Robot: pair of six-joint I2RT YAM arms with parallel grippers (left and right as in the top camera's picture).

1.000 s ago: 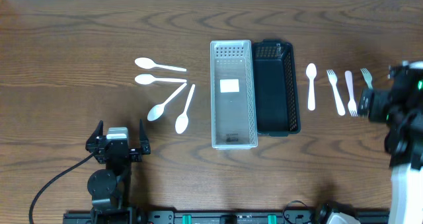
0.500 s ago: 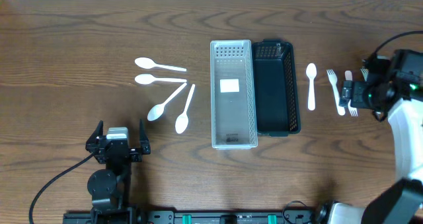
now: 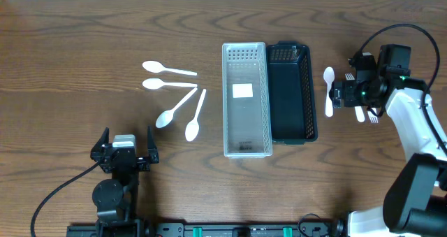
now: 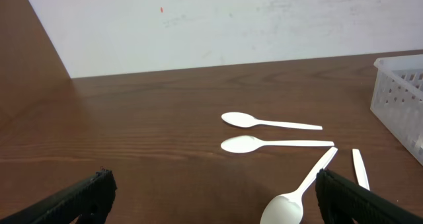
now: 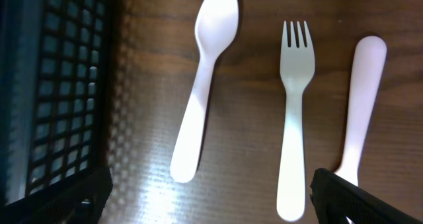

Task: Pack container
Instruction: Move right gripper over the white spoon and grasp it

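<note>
Dark brown wood grain runs across the surface (image 3: 84, 27), with a pale wall behind it in the left wrist view. At its middle a clear plastic container (image 3: 246, 125) stands lengthwise. A black container (image 3: 290, 104) touches its right side, and both are empty of cutlery.

The left gripper (image 3: 127, 140) sits near the front edge, well apart from the containers. Its jaws are spread wide and hold nothing. The right gripper (image 3: 347, 91) hangs over the cutlery to the right of the black container. Its jaws are also wide apart, with nothing between them.

Four white spoons (image 3: 152, 84) lie fanned to the left of the clear container. Under the right gripper a single white spoon (image 5: 205, 78) lies just beside the black container. A white fork (image 5: 294, 118) comes next, then a pale pink handle (image 5: 360, 112), all apart from one another.
</note>
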